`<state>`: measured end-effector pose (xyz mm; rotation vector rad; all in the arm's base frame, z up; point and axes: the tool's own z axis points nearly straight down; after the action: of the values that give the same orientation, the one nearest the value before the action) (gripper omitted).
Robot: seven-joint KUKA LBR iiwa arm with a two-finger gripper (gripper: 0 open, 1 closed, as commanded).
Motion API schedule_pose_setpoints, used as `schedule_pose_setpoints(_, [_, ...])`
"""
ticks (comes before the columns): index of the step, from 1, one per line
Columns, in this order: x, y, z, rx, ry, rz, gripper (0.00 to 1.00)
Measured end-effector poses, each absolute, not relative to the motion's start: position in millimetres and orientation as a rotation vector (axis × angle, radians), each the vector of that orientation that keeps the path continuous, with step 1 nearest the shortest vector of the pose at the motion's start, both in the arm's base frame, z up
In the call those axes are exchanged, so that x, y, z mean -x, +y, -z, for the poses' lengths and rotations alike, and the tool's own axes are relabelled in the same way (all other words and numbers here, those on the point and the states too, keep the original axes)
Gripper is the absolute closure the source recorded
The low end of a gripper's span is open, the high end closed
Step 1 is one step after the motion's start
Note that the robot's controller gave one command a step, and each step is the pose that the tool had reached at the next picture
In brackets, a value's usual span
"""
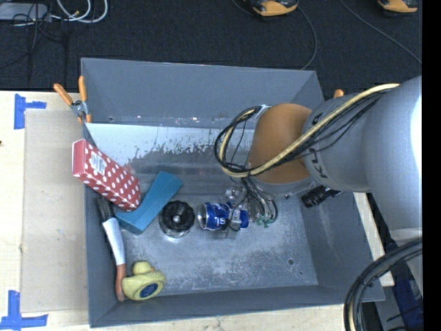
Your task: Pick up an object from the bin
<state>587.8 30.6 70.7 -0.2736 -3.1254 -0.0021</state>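
Finds gripper (243,214) low beside small blue can-like item (216,216) on bin (200,98) floor; cannot tell grip state; lift not yet done.

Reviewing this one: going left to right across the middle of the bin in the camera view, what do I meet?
Red white-dotted box → blue slab-shaped block → black round knob → shiny blue crumpled thing → end effector, right beside that blue thing.

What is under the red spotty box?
The blue block and the paintbrush poke out from beneath the red spotty box. Their covered ends and anything else there are hidden.
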Motion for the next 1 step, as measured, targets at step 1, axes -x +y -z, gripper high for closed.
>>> schedule_pose_setpoints(1, [-587.8,30.6,-70.7,0.274,-3.125,0.002,1.00])
